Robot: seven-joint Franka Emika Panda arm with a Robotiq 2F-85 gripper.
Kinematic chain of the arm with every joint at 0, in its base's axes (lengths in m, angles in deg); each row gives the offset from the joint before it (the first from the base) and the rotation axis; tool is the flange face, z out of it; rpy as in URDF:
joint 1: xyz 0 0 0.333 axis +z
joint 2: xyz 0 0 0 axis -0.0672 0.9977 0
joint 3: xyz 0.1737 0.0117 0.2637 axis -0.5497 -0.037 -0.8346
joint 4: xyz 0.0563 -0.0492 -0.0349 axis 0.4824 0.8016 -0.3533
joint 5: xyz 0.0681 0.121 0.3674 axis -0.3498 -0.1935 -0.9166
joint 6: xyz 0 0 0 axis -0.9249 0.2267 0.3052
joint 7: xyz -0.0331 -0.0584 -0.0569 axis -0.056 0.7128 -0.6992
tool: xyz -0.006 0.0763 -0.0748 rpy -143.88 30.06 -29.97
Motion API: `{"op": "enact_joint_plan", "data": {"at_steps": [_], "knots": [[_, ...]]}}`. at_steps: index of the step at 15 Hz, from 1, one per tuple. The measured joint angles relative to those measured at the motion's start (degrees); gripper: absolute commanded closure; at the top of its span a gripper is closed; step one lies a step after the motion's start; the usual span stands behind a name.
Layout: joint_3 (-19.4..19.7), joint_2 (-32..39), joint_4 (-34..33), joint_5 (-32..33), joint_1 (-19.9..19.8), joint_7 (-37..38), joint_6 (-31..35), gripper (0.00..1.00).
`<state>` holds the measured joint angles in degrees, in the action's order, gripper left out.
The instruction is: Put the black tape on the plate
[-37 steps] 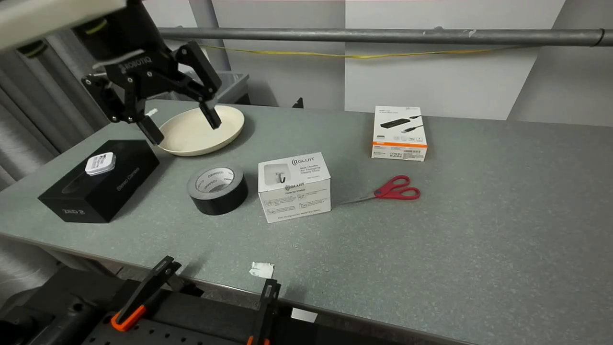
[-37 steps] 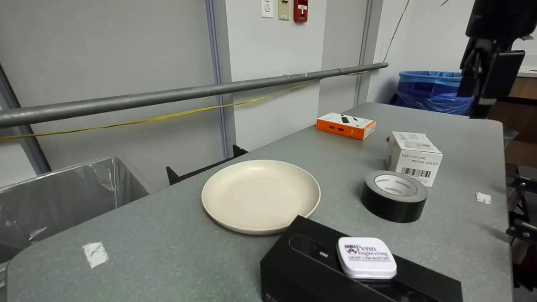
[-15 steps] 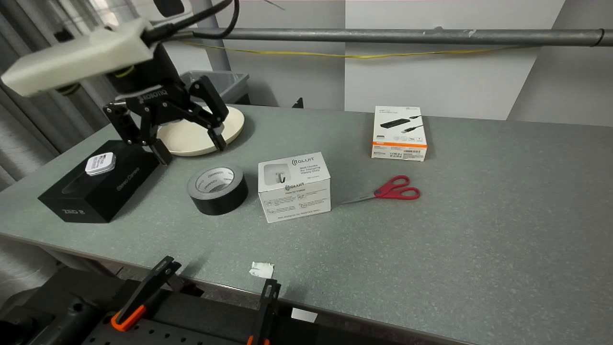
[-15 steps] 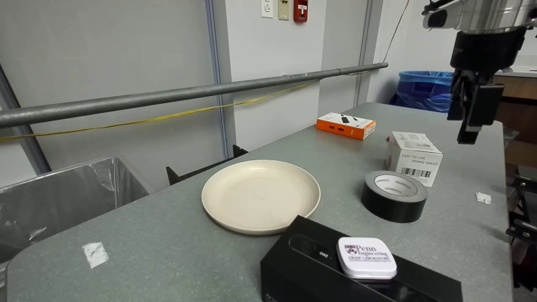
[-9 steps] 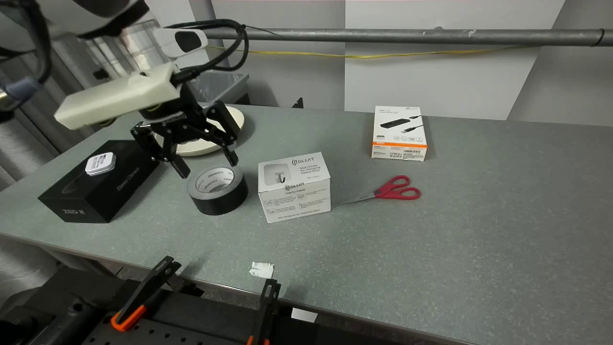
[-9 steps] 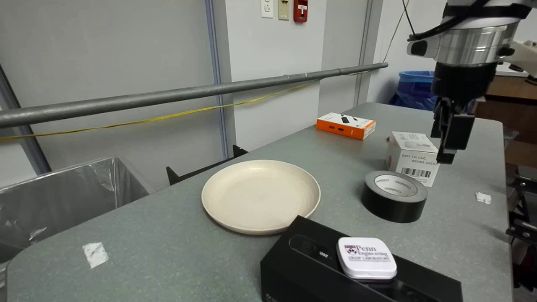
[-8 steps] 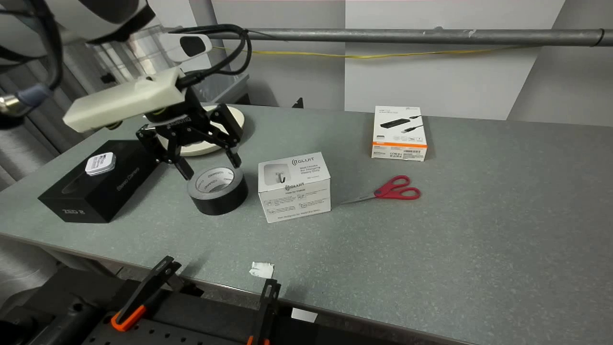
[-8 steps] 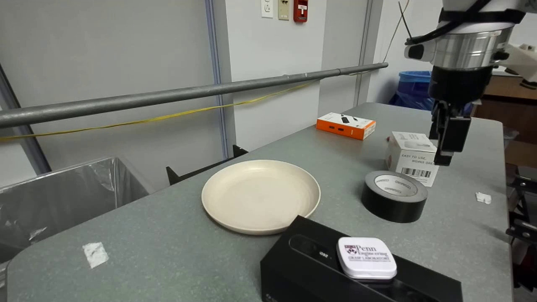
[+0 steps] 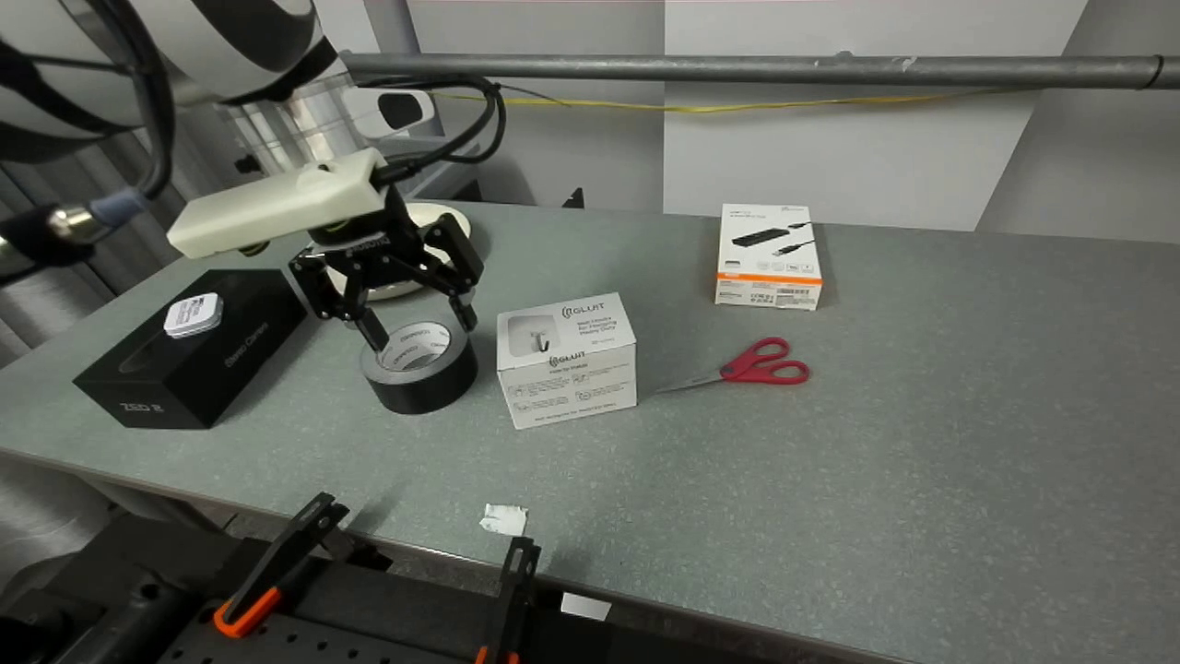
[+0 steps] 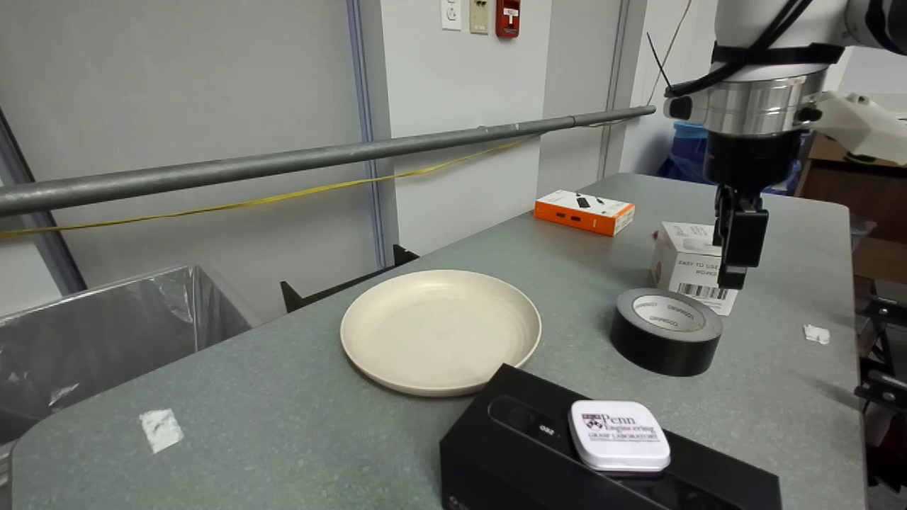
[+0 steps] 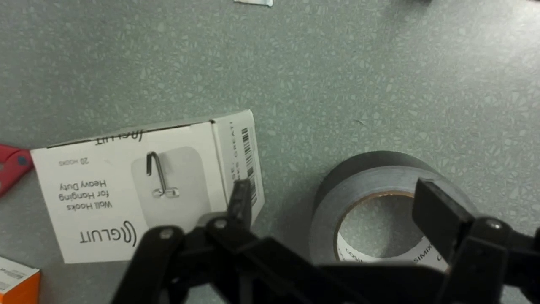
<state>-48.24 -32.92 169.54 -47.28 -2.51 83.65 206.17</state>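
Note:
The black tape (image 9: pixel 424 392) is a roll lying flat on the table, with its grey side up. It also shows in an exterior view (image 10: pixel 666 356) and in the wrist view (image 11: pixel 379 179). My gripper (image 9: pixel 421 331) is open and empty above the roll, tilted a little. In the wrist view my gripper (image 11: pixel 333 185) has one finger in line with the white box's side and the other over the roll's ring. In an exterior view the visible fingertip (image 10: pixel 730 278) is above the roll's far side. The cream plate (image 10: pixel 439 333) is empty; the gripper partly hides the plate (image 9: pixel 454 223) in an exterior view.
A white hook box (image 9: pixel 567 369) stands close beside the roll. A long black box (image 9: pixel 194 369) with a white tin (image 9: pixel 194 315) on it lies near roll and plate. Red scissors (image 9: pixel 765 364) and a white-orange box (image 9: pixel 770 254) lie farther off. Clamps (image 9: pixel 286 563) line the edge.
My open gripper has come down and slightly across toward the black tape, from higher up to some way above the roll. The tape, plate and boxes have not moved.

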Motion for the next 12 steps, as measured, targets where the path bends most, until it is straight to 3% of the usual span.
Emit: {"op": "enact_joint_plan", "data": {"at_steps": [5, 12], "knots": [[0.82, 2.41, -1.18, 0.0, 0.12, 0.0, 1.9, 0.0], [3.71, 12.12, -6.93, 0.0, 1.95, -0.01, 5.97, 0.0]]}}
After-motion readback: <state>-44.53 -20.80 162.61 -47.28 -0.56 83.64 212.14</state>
